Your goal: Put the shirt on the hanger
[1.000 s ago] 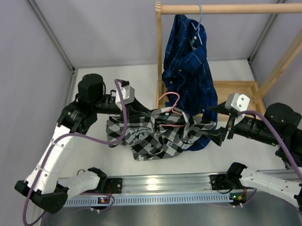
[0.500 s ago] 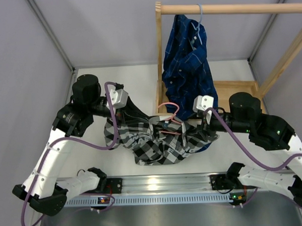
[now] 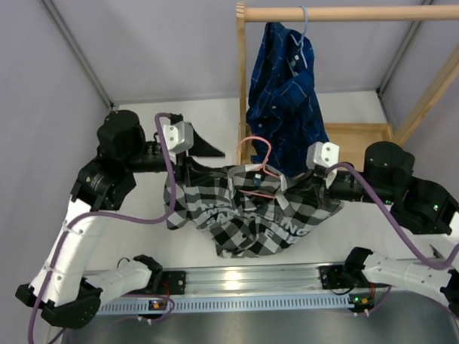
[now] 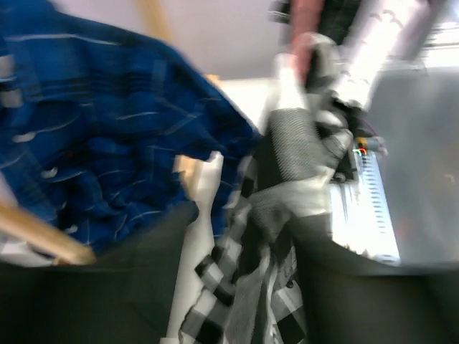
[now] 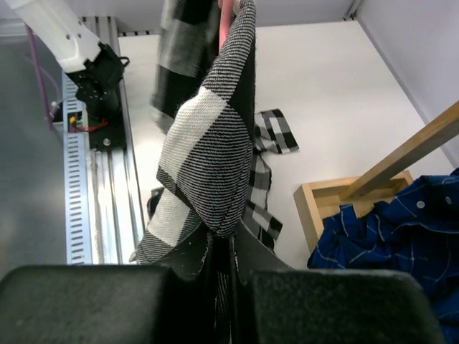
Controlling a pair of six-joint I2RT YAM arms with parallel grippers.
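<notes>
- Right gripper (image 5: 224, 245): fingers pressed together on a fold of the shirt (image 3: 254, 216). The cloth rises taut from the pinch, so this arm is judged to carry the garment's right side.
- Left gripper (image 4: 244, 228): fingers stand spread, with checked cloth hanging between them. The wrist view is blurred, so contact cannot be confirmed.
- Shirt position: bunched between both arms over the table (image 3: 205, 116). Its top edge is stretched from arm to arm and its lower part sags.
- Hanger (image 3: 253, 147): the hook projects upward from the middle of the shirt, and cloth covers most of the pink wire. Judged purpose: to spread the shoulders over the wire.
- Blue shirt (image 3: 284, 102) hangs from the wooden rail (image 3: 345, 13) just behind. Snagging is judged possible if the load drifts rearward.
</notes>
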